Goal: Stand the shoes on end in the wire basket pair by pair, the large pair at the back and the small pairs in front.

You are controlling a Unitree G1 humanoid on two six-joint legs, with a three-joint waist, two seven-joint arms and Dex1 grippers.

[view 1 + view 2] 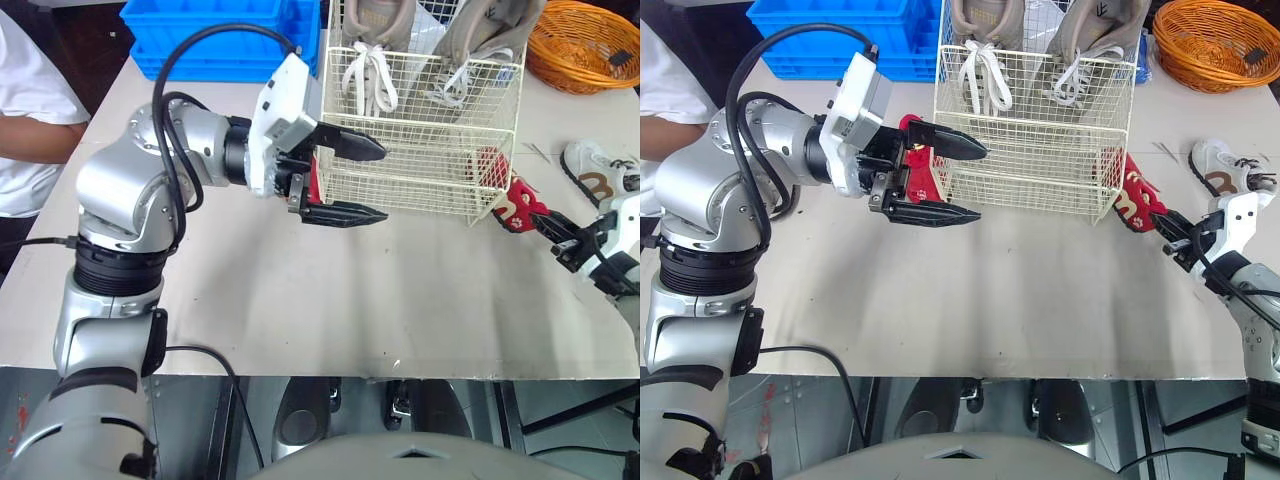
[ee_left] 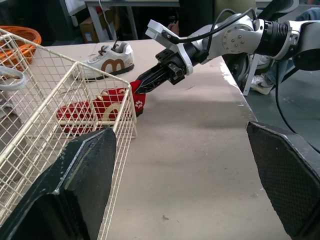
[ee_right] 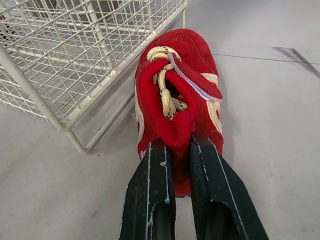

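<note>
Lift the red shoe (image 3: 185, 85) over the front rim of the wire basket (image 1: 420, 180) and stand it on end before the 2 big shoes (image 1: 365, 30). Go slow past the wires. Pinches the shoe's heel in the jaws of the right gripper (image 3: 179, 145), low by the basket's right front corner. Holds the left gripper (image 1: 382, 183) at the left front corner, jaws spread wide.

Your left arm (image 1: 120, 180) is bent at the elbow, with the forearm reaching across toward the robot's right. The left gripper (image 1: 384, 183) has its jaws spread wide, one above the other. Your right arm (image 1: 1232, 245) comes in low over the tabletop, and the right gripper (image 1: 548, 224) has its jaws clamped on the red shoe (image 3: 175, 85).
</note>
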